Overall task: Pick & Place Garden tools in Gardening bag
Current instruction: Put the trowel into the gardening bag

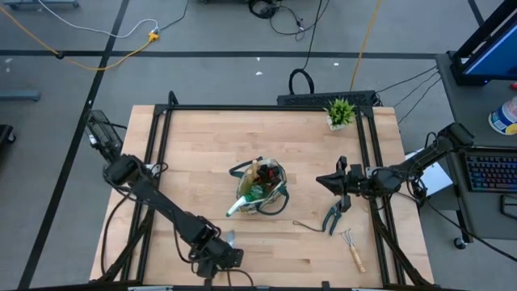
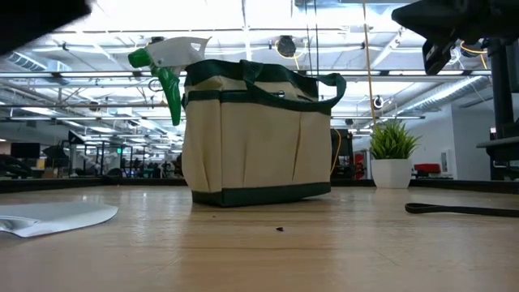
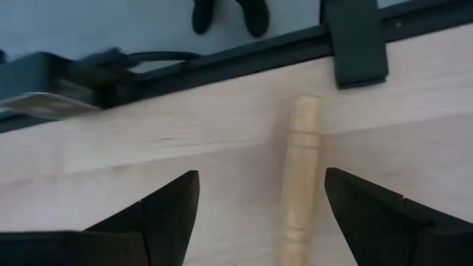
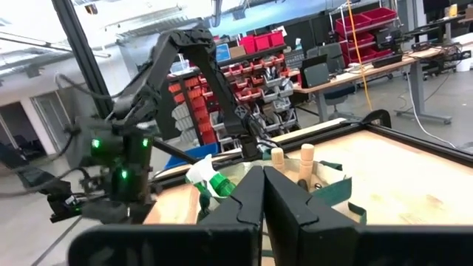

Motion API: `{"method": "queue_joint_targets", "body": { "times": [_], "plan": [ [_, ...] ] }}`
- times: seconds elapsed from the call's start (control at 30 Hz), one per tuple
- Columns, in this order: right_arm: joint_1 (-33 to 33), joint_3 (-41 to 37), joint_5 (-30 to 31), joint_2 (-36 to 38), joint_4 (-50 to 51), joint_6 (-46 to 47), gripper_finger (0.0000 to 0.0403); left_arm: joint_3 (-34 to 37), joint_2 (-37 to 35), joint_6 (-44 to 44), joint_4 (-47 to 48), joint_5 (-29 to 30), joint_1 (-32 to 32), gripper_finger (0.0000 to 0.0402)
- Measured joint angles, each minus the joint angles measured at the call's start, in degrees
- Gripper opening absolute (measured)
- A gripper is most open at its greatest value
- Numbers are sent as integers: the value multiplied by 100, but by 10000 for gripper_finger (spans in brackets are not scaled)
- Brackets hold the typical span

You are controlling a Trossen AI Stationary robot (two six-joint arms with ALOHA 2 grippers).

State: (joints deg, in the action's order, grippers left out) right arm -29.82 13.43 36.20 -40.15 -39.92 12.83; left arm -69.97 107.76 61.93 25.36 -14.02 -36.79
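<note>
The beige gardening bag [image 1: 262, 187] with dark green trim stands mid-table; it also shows in the low view [image 2: 255, 138]. A green spray bottle [image 2: 166, 61] and wooden tool handles [image 4: 305, 161] stick out of its top. My left gripper [image 3: 262, 185] is open near the table's near edge [image 1: 216, 257]. Its fingers stand on either side of a wooden tool handle [image 3: 299, 177] lying on the table, without touching it. The tool's metal blade [image 1: 229, 238] shows beside the gripper. My right gripper [image 4: 264, 193] is shut and empty, above the table right of the bag [image 1: 335, 183].
Teal-handled pruning shears [image 1: 333, 217] and a wooden-handled fork-rake [image 1: 352, 247] lie at the near right. A thin dark item [image 1: 307, 226] lies beside the shears. A small potted plant [image 1: 341, 113] stands at the far right corner. A black frame [image 3: 222, 63] edges the table.
</note>
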Motion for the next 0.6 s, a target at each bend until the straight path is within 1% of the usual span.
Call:
{"method": "queue_joint_targets", "body": {
  "times": [0.1,0.2,0.33,0.47,0.6],
  "plan": [
    [0,0,-4,1,-7,13,1,2,222,140,36,2,9,294],
    [0,0,-14,3,-14,17,1,2,407,228,-182,19,34,294],
    [0,0,-19,3,-14,17,1,-7,508,46,-455,-9,35,294],
    [0,0,-19,3,-12,18,1,0,528,-667,-692,-117,36,294],
    [0,0,-19,3,-12,19,1,0,533,-1722,-849,-199,24,294]
  ]
}}
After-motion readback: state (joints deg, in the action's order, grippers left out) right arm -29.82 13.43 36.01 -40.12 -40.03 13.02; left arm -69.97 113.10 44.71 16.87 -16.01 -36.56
